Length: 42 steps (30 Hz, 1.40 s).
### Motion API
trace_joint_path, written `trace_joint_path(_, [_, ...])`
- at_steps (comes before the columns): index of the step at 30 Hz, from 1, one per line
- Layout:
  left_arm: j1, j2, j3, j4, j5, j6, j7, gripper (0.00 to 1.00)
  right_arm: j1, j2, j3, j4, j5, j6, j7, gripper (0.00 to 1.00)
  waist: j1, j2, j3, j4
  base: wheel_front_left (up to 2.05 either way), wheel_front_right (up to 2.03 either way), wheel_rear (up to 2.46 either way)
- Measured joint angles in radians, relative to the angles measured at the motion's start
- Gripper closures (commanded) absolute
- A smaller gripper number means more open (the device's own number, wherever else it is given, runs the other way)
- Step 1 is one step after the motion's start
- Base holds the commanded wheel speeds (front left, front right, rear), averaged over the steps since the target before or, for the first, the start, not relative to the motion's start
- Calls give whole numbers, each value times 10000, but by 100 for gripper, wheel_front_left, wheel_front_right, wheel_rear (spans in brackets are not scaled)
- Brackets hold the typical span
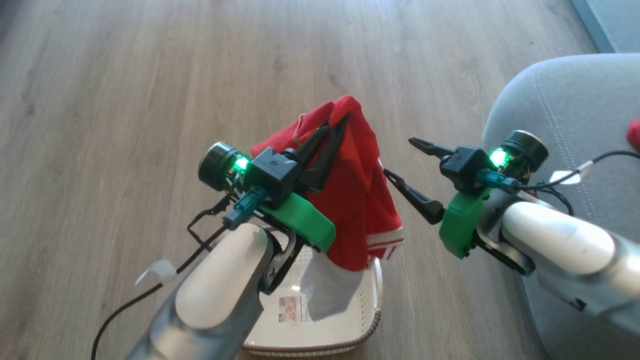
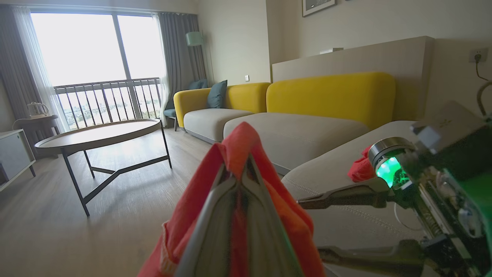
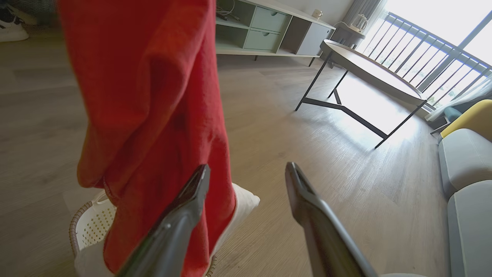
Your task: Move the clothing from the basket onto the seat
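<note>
My left gripper [image 1: 345, 119] is shut on a red garment [image 1: 356, 200] with a white panel and striped trim. It holds the garment up so that the cloth hangs down into the cream basket [image 1: 371, 327] on the floor. In the left wrist view the red cloth [image 2: 238, 144] drapes over the closed fingertips. My right gripper [image 1: 398, 156] stands open and empty just right of the hanging garment [image 3: 153, 96], well higher than the basket rim [image 3: 75, 227]. The grey seat [image 1: 575, 100] is at the right. Another red piece [image 1: 635, 135] lies on it.
A round coffee table [image 2: 96, 134] on thin dark legs stands on the wooden floor [image 1: 150, 75] beyond the basket. A sofa with yellow backs [image 2: 330, 94] runs along the wall. A low sideboard [image 3: 269, 30] is on the far side.
</note>
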Motion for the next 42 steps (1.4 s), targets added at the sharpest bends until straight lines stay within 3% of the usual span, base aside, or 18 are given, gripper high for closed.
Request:
trace_joint_path(5, [-81,12,-332,-21,-111,-2,0,100,-314,483,382,345,221,0,374,0,0,0,-11,252,0,0,0])
trace_joint_path(14, [-330,21,-943,-140,-359,13,0,100,398,1281,451,-19,8,0,1983,0,0,0,11,743,0,0,0])
trace_joint_path(20, [-384,21,-1233,-159,-531,58,0,100,552,1609,451,100,249,0,2127,0,0,0,56,891,0,0,0])
trace_joint_path(26, [-466,25,-1352,-180,-635,100,0,100,552,1824,451,803,234,0,1534,0,0,0,105,933,0,0,0])
trace_joint_path(27, [-507,25,-1377,-192,-635,100,0,100,552,1860,451,989,234,0,1373,35,0,0,105,933,0,0,0])
trace_joint_path(28, [-520,25,-1386,-207,-637,102,0,100,551,1898,451,1183,232,0,1206,84,0,0,104,931,0,0,0])
trace_joint_path(29, [-518,25,-1400,-215,-642,102,0,100,551,1939,449,1377,236,0,986,100,0,0,103,926,0,0,0])
trace_joint_path(40, [-501,25,-1423,-92,-706,111,0,100,532,2334,387,2725,917,0,-59,100,0,0,68,735,0,0,0])
trace_joint_path(42, [-491,29,-1367,-67,-702,100,-10,48,535,2311,-36,2709,1003,0,-61,100,0,0,77,665,0,0,0])
